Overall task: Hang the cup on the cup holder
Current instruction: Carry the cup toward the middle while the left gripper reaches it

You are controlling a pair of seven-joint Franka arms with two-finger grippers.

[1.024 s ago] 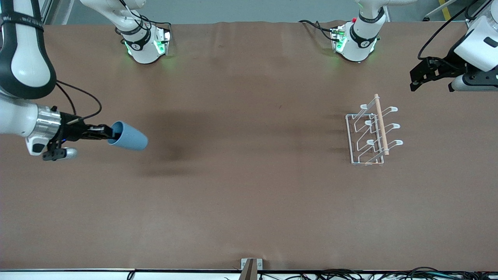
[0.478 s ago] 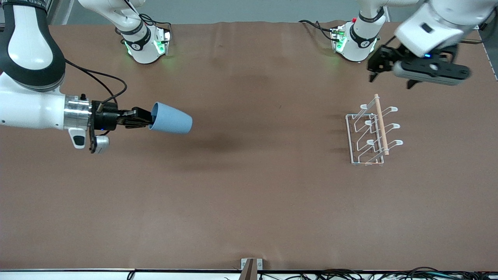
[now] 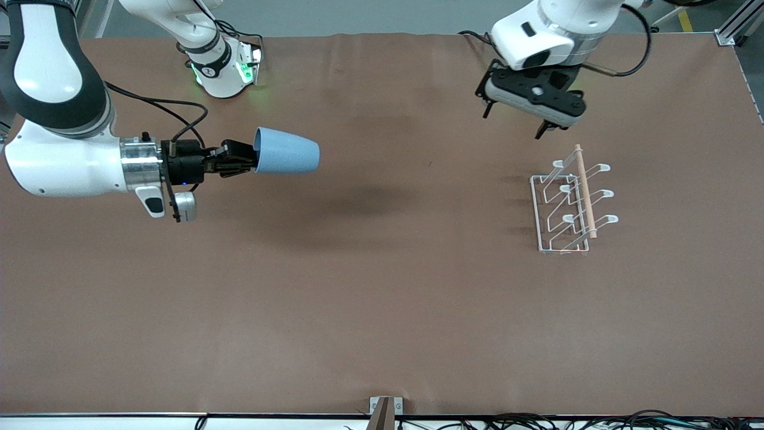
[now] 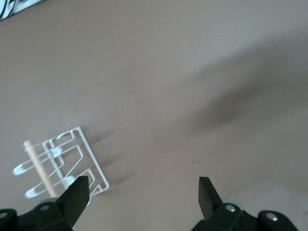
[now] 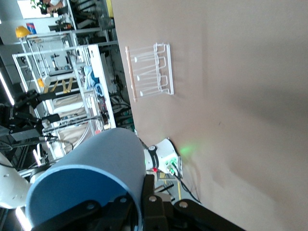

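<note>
Both Franka arms wear glossy white shells with black joint bands. Green lights glow at the right arm's base. The right hand (image 3: 239, 160) is black behind a silver wrist ring, with black cables looping from it. The left hand (image 4: 140, 193) has black fingers; its pale grey block perhaps houses a camera.

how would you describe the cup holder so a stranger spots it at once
On the brown table, look toward the left arm's end. The white wire rack stands there alone, with looped prongs slanting up and a light wooden rod along its top.
</note>
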